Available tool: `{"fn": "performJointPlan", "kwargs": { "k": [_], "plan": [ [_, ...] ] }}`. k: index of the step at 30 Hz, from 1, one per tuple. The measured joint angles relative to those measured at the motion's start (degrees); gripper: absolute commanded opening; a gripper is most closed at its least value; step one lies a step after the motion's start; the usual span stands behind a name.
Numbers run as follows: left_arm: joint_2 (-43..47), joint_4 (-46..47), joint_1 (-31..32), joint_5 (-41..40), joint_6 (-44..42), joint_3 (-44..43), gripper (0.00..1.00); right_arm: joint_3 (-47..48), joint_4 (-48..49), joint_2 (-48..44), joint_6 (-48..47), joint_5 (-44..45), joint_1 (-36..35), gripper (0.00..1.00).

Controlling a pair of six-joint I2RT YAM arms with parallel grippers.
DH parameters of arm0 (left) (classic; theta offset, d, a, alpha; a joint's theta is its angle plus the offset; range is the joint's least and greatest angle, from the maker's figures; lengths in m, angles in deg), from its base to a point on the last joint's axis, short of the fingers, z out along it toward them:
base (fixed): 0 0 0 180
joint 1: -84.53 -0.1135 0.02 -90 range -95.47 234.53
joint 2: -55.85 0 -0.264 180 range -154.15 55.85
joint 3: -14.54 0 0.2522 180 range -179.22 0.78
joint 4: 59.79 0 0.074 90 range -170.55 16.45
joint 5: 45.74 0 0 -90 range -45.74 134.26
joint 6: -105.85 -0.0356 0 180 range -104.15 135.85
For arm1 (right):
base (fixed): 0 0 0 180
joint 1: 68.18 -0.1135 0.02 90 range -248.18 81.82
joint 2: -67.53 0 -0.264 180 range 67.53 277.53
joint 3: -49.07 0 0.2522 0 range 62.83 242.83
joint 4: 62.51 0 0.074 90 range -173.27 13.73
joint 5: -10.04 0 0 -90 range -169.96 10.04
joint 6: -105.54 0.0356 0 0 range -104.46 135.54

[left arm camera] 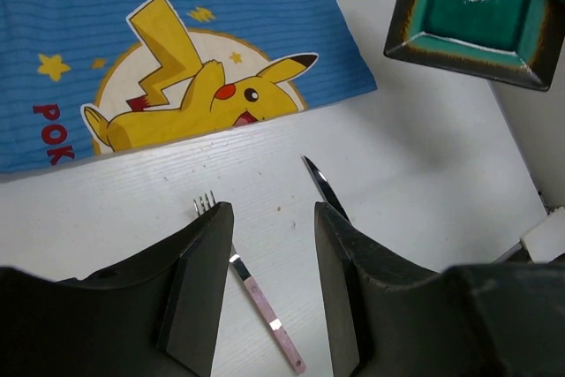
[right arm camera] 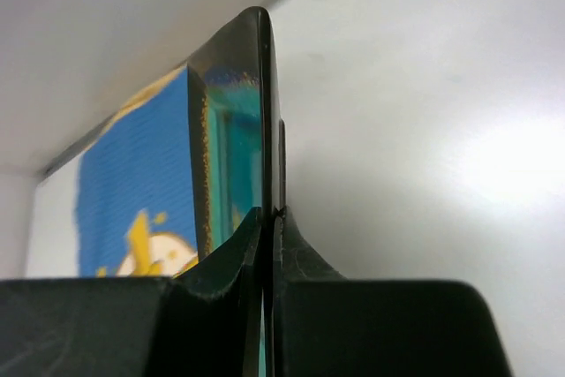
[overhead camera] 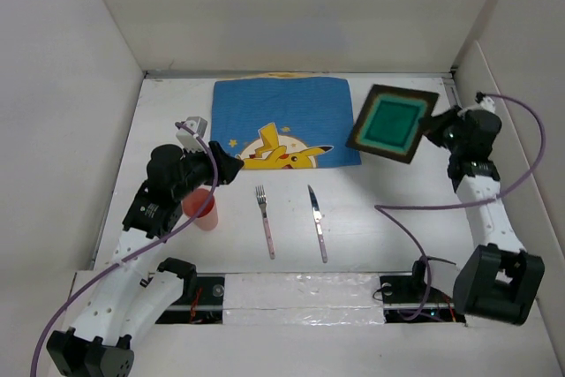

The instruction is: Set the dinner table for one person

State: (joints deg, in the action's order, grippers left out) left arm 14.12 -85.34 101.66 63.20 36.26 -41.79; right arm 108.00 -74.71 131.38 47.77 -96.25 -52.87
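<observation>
The right gripper [right arm camera: 269,214] is clamped on the rim of the green square plate [overhead camera: 391,123], which is at the right edge of the blue placemat [overhead camera: 282,116]. The left gripper [left arm camera: 272,218] has its fingers apart and holds nothing. It is above the white dinner table [overhead camera: 371,218], near the fork [overhead camera: 265,218], the knife [overhead camera: 317,222] and the red cup [overhead camera: 201,209].

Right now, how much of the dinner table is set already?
Roughly halfway. Done: the blue placemat is laid out, with the fork and knife side by side in front of it. In hand: the right gripper is shut on the rim of the green plate, at the mat's right corner. To do: the plate is not yet on the mat, and the red cup stands by the open, empty left gripper.
</observation>
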Motion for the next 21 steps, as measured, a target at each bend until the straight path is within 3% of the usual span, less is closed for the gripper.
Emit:
{"fn": "performJointPlan", "kwargs": {
  "k": [4,10,16,21],
  "plan": [
    [-0.04,-0.02,0.0,-0.83,0.0,0.0,0.39,9.64,3.56,9.4,0.68,-5.09,-11.34,0.0],
    [0.42,-0.02,0.0,-2.27,0.02,0.0,0.39,22.53,10.03,30.56,6.54,-13.7,-25.31,0.0],
    [0.92,0.0,0.0,-2.89,0.04,0.0,0.39,35.65,15.78,51.49,14.64,-16.57,-30.42,0.0],
    [0.92,0.0,0.0,-2.86,0.02,0.0,0.39,40.54,16.96,60.11,19.17,-13.33,-31.82,0.0]
  ]
}}
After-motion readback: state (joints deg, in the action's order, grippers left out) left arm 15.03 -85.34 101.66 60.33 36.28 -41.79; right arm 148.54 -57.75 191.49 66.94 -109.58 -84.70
